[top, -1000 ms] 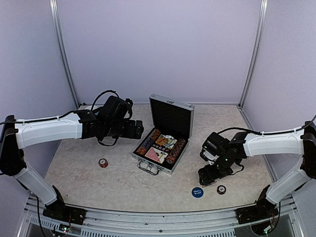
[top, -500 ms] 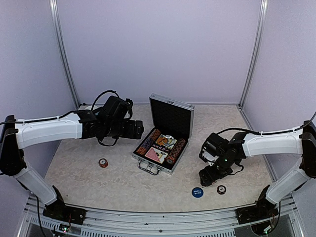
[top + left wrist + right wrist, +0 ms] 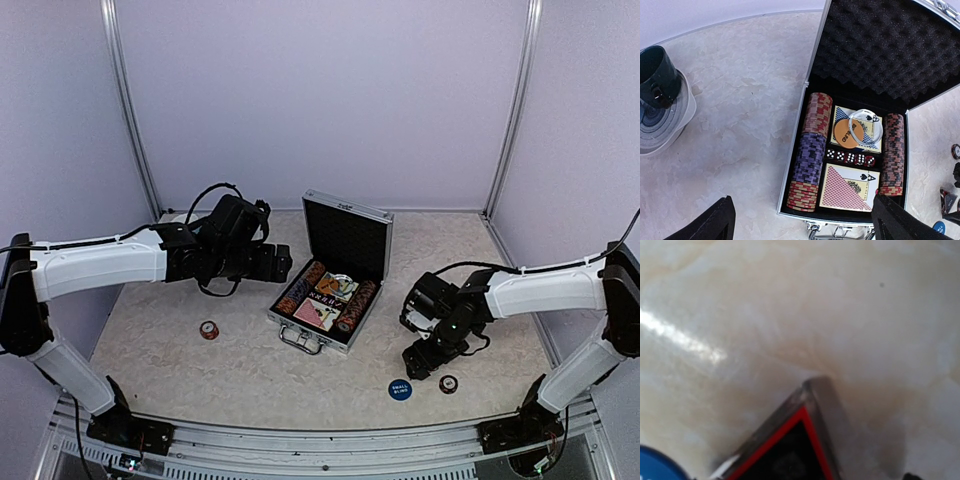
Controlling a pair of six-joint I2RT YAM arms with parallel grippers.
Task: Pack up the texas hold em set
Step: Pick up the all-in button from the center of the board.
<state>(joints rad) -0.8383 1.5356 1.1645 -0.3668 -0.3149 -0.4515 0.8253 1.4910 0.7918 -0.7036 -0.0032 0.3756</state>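
The silver case [image 3: 292,319] lies open in the middle, lid up, also in the left wrist view [image 3: 792,165]. It holds striped chip rows [image 3: 809,160], two card decks [image 3: 847,187], red dice [image 3: 850,158] and an orange button [image 3: 847,133]. My left gripper [image 3: 283,263] hovers open and empty over the case's left side. My right gripper [image 3: 420,360] is low at the front right, open just above the triangle marker [image 3: 800,450], black with a red edge. A blue button [image 3: 400,390] and a chip [image 3: 448,383] lie beside it. Another chip [image 3: 209,329] lies front left.
A dark green mug [image 3: 657,75] stands on a pale plate [image 3: 682,107] left of the case, hidden under the left arm in the top view. White walls and metal posts [image 3: 128,110] enclose the table.
My right gripper has moved slightly down. The left arm and case have not moved.
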